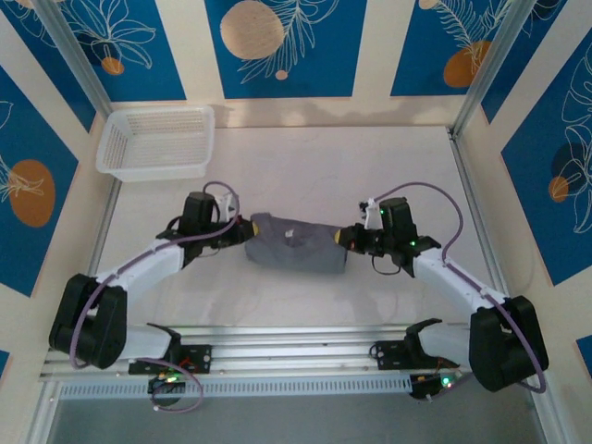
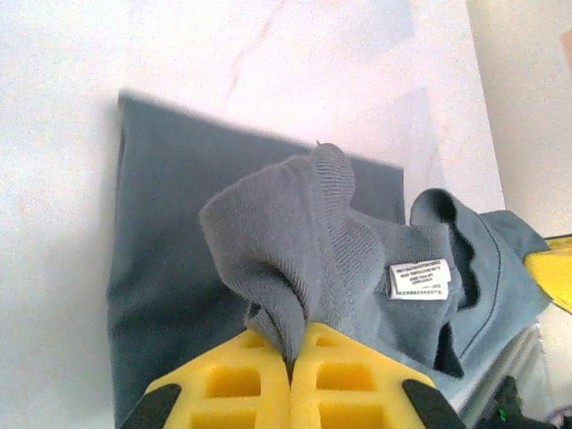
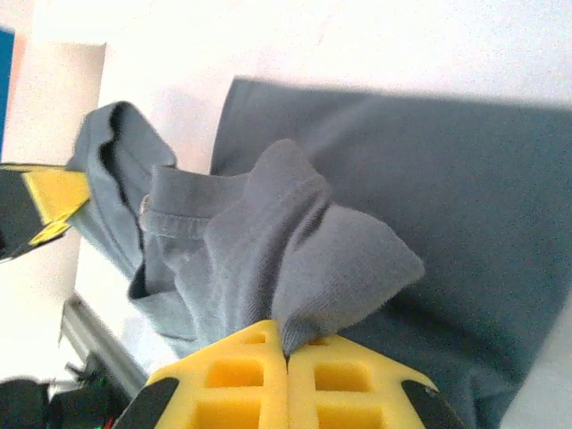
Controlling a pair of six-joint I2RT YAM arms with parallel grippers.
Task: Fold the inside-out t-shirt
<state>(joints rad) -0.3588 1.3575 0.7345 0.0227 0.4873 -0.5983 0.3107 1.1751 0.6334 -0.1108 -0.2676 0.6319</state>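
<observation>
Top external is showing the dark grey t-shirt [image 1: 296, 245] held up roughly over the middle of the white tabletop [image 1: 388, 166], stretched into a fairly neat, wide rectangle. Both arms are reaching in toward it from the near edge. The left claw [image 1: 242, 228] is touching the shirt's left end and the right claw [image 1: 344, 238] is touching its right end, so the shirt is stretched right between them. A white mesh basket [image 1: 157, 141] is sitting at the far left corner, well apart from the shirt. Over on the left wrist cam, the yellow fingers [image 2: 237, 384] are pressing flat together with no gap, and they're pinching a peak of ribbed grey fabric that's sticking up out of them. So that claw is clamping down on the t-shirt. A small white neck tag [image 2: 420, 280] is showing just to the right of that pinched fold, next to the curved collar [image 2: 469, 259], and a flat panel of the shirt is spreading out behind it. Right wrist cam is pretty much the mirror of that. Its yellow fingers [image 3: 344, 393] are squeezing together too, gripping a bunched-up fold of the same grey cloth, with a smooth flat stretch of shirt spreading out beyond it. The collar edge is curling off to the left, and a bit of the other claw's yellow is peeking in at the frame's left edge.
</observation>
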